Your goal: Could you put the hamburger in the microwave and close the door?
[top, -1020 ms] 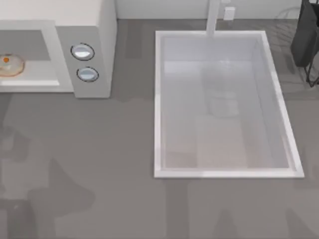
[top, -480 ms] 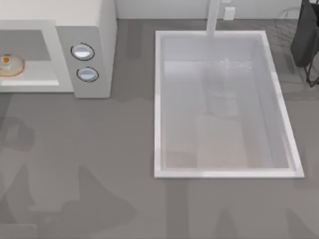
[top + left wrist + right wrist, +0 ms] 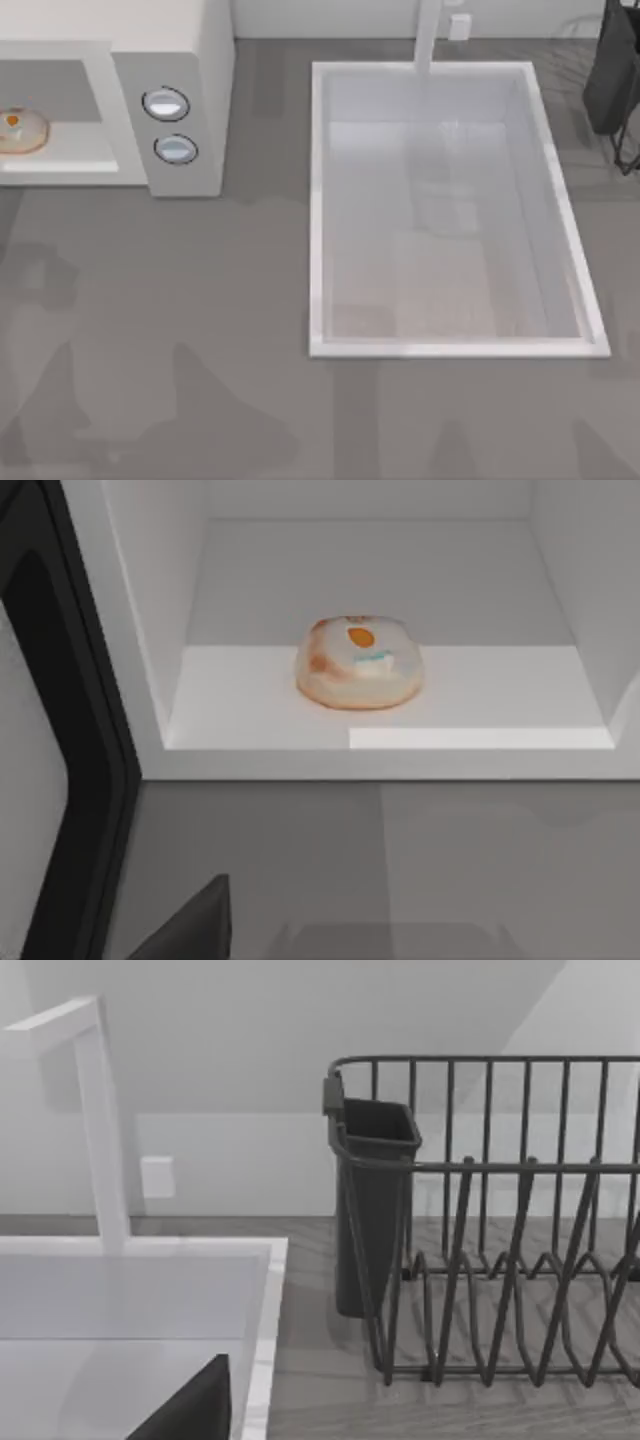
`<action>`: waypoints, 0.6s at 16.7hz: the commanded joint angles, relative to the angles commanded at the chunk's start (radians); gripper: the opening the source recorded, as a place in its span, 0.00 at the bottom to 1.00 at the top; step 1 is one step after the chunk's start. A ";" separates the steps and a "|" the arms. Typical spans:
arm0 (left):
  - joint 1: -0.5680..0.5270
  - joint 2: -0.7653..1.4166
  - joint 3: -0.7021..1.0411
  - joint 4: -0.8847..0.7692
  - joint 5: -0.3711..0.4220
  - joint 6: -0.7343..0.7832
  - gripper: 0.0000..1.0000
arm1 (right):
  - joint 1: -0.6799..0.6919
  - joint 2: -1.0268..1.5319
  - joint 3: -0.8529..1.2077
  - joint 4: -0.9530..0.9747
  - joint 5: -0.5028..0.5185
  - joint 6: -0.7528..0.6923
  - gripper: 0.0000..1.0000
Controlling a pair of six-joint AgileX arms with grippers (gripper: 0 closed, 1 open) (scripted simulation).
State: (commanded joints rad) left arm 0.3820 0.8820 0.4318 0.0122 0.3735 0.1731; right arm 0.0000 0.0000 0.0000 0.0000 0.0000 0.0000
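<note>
The small round pale-tan hamburger [image 3: 359, 663] sits unmoved on the floor of the boxy off-white microwave [image 3: 190, 60], at the counter's back left corner. Only my arm's shadows have shifted; whether my left gripper is open I cannot tell. The dark-framed door [image 3: 70, 740] stands open, so closing remains.

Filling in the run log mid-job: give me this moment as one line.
hamburger: on microwave cavity floor | door: open, beside the cavity | next: close door | sink: right of microwave
</note>
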 joint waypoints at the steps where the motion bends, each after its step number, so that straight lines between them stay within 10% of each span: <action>1: -0.018 -0.044 -0.020 -0.001 -0.017 -0.008 1.00 | 0.000 0.000 0.000 0.000 0.000 0.000 1.00; 10: -0.263 -0.628 -0.300 -0.012 -0.255 -0.119 1.00 | 0.000 0.000 0.000 0.000 0.000 0.000 1.00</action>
State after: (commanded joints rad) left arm 0.1193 0.2537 0.1322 -0.0001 0.1188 0.0542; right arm 0.0000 0.0000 0.0000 0.0000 0.0000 0.0000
